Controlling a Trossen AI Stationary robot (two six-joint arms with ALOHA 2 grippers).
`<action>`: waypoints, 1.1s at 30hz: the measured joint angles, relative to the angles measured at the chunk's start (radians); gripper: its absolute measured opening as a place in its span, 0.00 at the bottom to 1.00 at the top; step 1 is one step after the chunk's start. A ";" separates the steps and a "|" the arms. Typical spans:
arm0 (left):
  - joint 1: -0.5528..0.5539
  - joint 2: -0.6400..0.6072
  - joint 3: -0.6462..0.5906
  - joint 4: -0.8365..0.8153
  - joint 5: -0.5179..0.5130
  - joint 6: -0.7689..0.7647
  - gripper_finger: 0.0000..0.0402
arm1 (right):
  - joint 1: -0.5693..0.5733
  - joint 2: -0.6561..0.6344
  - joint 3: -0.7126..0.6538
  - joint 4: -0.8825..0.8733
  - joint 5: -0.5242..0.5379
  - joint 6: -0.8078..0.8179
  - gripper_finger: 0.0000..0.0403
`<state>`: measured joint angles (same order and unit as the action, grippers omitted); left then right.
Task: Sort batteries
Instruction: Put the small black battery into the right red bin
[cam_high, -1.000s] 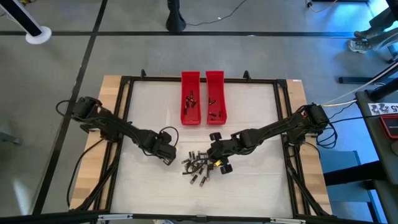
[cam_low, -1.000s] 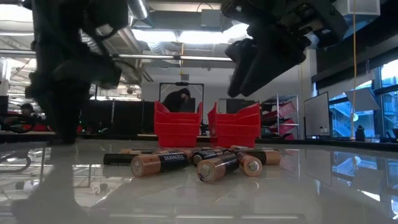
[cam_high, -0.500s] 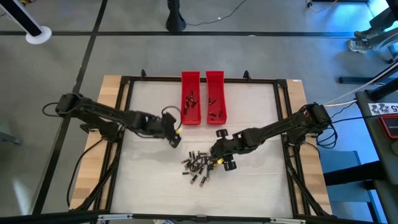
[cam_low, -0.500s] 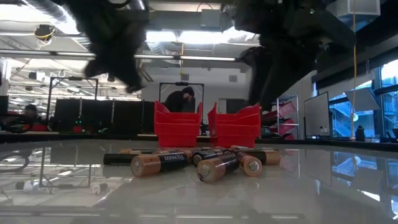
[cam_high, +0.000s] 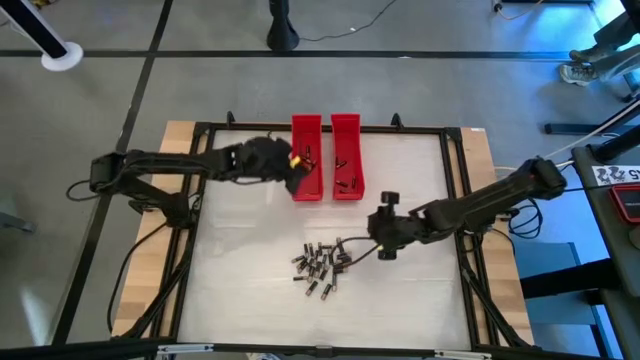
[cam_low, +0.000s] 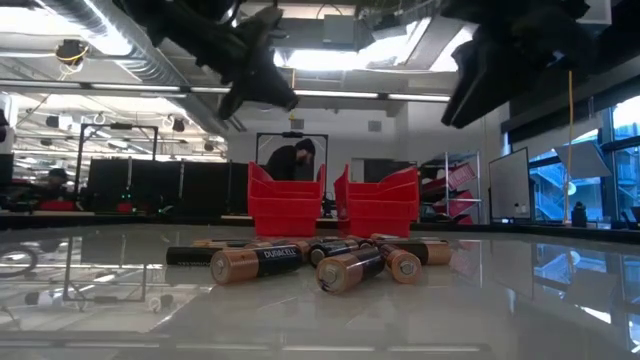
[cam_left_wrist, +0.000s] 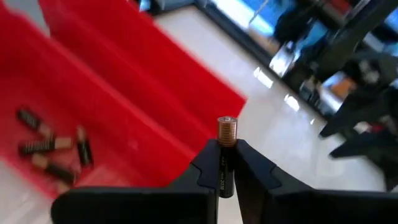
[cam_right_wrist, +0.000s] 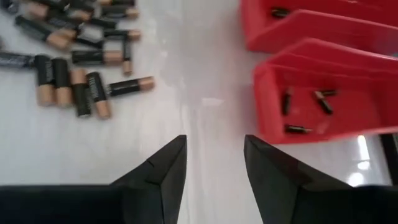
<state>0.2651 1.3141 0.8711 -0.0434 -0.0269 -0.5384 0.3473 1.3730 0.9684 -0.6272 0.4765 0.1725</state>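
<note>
Since a second ago the left gripper (cam_high: 291, 170) has swung from the battery pile (cam_high: 320, 266) to the left red tray (cam_high: 306, 185), clamped on one battery (cam_left_wrist: 226, 132). The right gripper (cam_right_wrist: 213, 163), fingers apart and empty, hovers right of the pile. Both trays hold a few; most remain unsorted.

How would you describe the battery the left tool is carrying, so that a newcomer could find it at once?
Start at the two red trays at the table's far side. The left tool hangs over the left tray's near end, shut on one battery. Unlike the batteries lying in the trays or in the pile on the table, it is off the surface, coppery end sticking out past the fingers.
</note>
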 joint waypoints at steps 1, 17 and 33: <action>0.018 0.012 0.015 0.016 0.022 0.008 0.04 | 0.000 -0.019 -0.017 0.009 0.012 0.004 0.41; 0.124 0.115 0.131 -0.045 0.069 0.120 0.03 | 0.000 -0.103 -0.076 -0.139 0.052 0.116 0.41; 0.181 0.122 0.131 0.019 0.068 0.253 0.04 | -0.001 -0.262 -0.219 0.115 0.102 -0.112 0.41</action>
<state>0.4460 1.4364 1.0023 -0.0243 0.0415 -0.2850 0.3466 1.1109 0.7498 -0.5126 0.5782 0.0600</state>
